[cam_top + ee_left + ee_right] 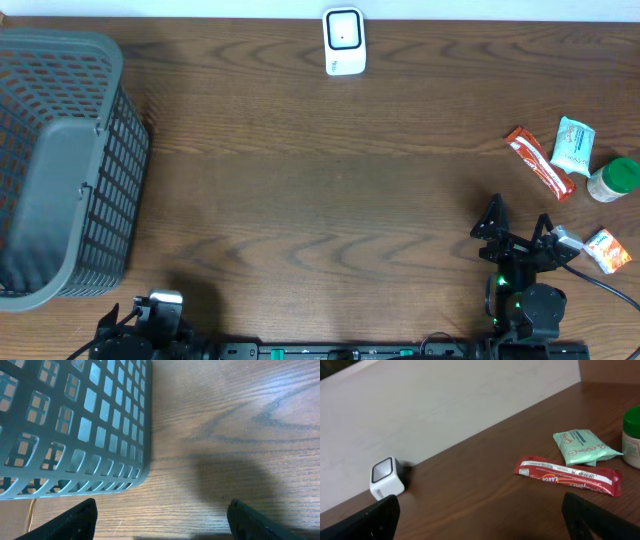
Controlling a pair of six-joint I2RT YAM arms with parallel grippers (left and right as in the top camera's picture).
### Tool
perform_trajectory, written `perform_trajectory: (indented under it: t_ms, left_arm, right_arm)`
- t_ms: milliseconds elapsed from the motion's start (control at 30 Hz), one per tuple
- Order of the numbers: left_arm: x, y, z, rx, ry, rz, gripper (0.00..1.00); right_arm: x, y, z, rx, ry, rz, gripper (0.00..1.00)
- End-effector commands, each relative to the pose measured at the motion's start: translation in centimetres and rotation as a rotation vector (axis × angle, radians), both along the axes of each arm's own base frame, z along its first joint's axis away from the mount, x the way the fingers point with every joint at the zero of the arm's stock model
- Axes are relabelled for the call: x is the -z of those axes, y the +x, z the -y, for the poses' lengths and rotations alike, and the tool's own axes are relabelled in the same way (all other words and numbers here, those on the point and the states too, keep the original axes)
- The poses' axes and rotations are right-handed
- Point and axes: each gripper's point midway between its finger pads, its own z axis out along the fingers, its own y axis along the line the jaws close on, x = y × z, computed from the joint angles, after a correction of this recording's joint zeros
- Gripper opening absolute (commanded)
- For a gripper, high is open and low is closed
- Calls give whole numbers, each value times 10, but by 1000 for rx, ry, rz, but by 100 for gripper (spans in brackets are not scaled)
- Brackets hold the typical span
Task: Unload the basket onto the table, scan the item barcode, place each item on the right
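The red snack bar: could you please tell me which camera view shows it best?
Right wrist view: the red snack bar lies close, lettering visible. Overhead shows it small, at far right. Left wrist shows only the basket and table, not the bar.

wooden table [320, 200]; grey basket [118, 190] left; scanner [344, 42] far edge; red bar [538, 163], mint packet [573, 145], jar [613, 180] right

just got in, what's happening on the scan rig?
Nothing is being handled yet. Both arms sit at the near edge of the table, left claw and right claw open and empty. A red snack bar, mint packet, green-lidded jar and small orange packet lie on the right. The white scanner stands at the far edge, the grey basket on the left.
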Motion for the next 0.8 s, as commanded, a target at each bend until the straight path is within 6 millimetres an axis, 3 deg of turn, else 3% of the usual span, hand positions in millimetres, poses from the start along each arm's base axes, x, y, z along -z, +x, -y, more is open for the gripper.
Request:
perform_trajectory:
  t_ms: [0,400,433,467,533,633,700,767]
  left_arm:
    - [4,-4,-1,1,11,-25,84]
    - [4,-4,-1,1,11,-20,84]
    - [3,-5,-4,-13,23,-21,71]
    - [3,-7,-6,-22,30,-23,88]
    - [-1,-1,-1,2,7,8,89]
    - [-39,30,16,70,-59,212,92]
    - [-76,51,39,185,-134,383,92]
    - [-94,59,70,331,-236,462,92]
  right_arm:
    - [0,0,-1,-1,6,2,99]
    - [0,0,-1,-1,6,2,99]
    - [0,0,-1,-1,6,2,99]
    - [0,0,-1,-1,6,2,99]
    - [0,0,-1,-1,6,2,99]
    - [0,0,-1,-1,6,2,99]
    - [0,0,-1,-1,6,2,99]
    - [0,0,-1,-1,6,2,99]
